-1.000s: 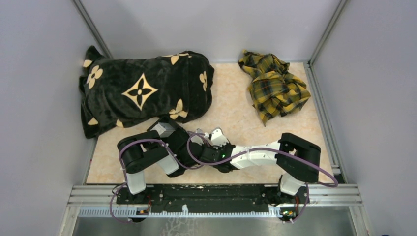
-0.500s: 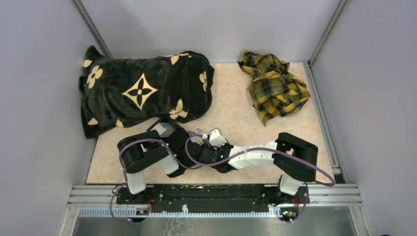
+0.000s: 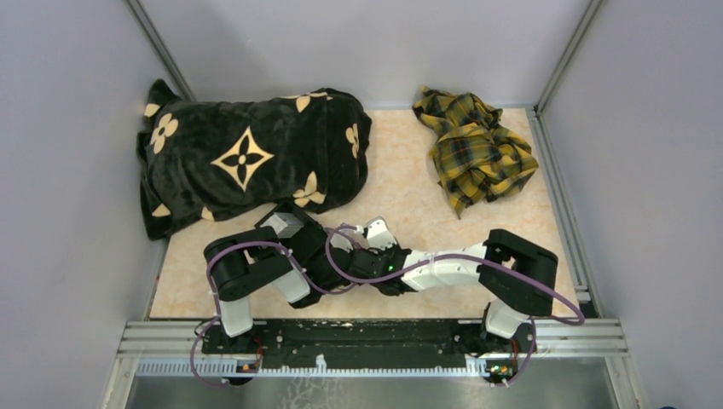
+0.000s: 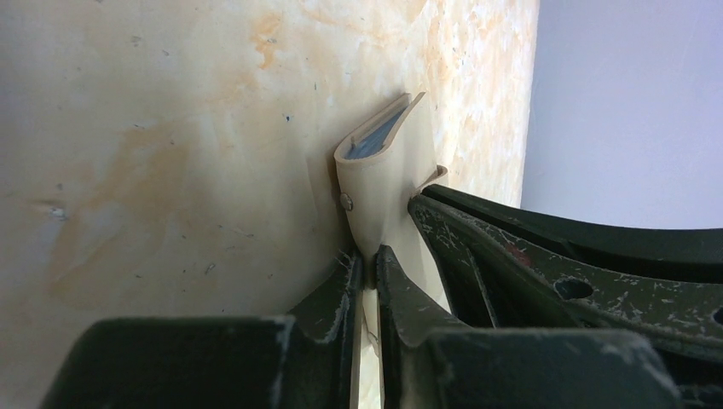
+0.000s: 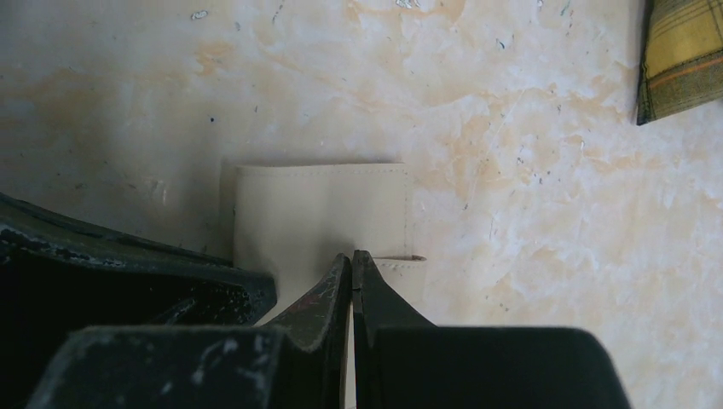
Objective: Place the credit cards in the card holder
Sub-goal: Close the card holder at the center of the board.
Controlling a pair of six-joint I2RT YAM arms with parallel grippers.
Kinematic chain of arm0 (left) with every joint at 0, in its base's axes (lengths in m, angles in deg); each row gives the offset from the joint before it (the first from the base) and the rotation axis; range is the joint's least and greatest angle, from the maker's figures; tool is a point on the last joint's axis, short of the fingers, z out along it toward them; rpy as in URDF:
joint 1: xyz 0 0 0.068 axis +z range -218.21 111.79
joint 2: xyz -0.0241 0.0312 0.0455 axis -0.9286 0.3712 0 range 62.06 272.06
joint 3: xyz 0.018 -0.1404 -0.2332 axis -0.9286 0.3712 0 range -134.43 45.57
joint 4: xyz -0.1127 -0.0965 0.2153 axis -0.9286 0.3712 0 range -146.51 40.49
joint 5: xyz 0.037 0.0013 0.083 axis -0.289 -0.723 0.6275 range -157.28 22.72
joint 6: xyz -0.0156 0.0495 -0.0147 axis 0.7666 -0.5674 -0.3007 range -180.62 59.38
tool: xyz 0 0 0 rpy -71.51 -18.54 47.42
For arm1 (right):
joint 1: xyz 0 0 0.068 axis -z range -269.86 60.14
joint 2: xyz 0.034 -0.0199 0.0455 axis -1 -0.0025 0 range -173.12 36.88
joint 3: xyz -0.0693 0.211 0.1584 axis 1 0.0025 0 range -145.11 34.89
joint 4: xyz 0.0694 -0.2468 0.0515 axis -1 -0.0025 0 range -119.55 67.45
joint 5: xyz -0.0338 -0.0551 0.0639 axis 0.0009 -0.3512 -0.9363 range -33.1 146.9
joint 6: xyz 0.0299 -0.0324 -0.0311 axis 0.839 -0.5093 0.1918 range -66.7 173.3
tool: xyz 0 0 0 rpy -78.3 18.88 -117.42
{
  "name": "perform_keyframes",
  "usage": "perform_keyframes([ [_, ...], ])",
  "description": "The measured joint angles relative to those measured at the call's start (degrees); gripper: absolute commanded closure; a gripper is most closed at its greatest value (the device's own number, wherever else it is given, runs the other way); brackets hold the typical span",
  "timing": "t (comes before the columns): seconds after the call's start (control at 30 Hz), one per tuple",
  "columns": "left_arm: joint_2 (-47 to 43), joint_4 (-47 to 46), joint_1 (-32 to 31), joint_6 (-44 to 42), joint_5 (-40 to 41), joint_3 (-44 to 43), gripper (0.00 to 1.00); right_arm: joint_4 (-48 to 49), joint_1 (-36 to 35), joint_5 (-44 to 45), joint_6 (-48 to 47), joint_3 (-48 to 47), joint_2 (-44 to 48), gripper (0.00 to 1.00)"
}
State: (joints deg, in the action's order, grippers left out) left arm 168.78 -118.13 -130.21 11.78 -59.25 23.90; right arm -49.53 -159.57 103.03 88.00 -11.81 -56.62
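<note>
The tan card holder [image 4: 384, 183] stands on edge, folded. Its open top shows the edge of a blue-grey card [image 4: 373, 141] tucked inside. My left gripper [image 4: 368, 260] is shut on the holder's lower edge. In the right wrist view the holder [image 5: 315, 209] lies flat-on behind my right gripper [image 5: 351, 258]. That gripper is shut with its tips on the holder's edge beside the small tab [image 5: 401, 262]. The right gripper's fingers [image 4: 511, 256] also show in the left wrist view, touching the tab side. In the top view both arms cover the holder. No loose cards show.
A black blanket with tan flower prints [image 3: 247, 162] lies at the back left. A yellow plaid cloth [image 3: 473, 149] lies at the back right, and its corner shows in the right wrist view [image 5: 682, 55]. Grey walls close in the marbled table [image 3: 401, 187] on three sides.
The right arm's elbow shifted slightly left and then back right, with the wrist nudging a little. Both grippers stay together at the same spot near the front middle.
</note>
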Motion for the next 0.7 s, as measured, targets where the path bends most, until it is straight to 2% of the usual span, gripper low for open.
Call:
perform_keyframes([
  [0.33, -0.1, 0.1, -0.1, 0.0, 0.2, 0.0, 0.87, 3.1, 0.4, 0.3, 2.3, 2.1, 0.7, 0.98],
  [0.43, -0.1, 0.2, -0.2, 0.0, 0.4, 0.0, 0.86, 4.6, 0.5, 0.3, 3.7, 3.3, 2.0, 0.87],
  [0.6, -0.3, 0.5, -0.3, 0.0, 0.7, 0.0, 0.84, 5.1, 0.5, 0.2, 5.4, 4.0, 3.6, 0.63],
  [0.7, -0.9, 1.5, -0.5, -0.1, 0.9, -0.2, 0.84, 4.4, 1.1, 0.0, 6.2, 4.8, 5.4, 0.58],
])
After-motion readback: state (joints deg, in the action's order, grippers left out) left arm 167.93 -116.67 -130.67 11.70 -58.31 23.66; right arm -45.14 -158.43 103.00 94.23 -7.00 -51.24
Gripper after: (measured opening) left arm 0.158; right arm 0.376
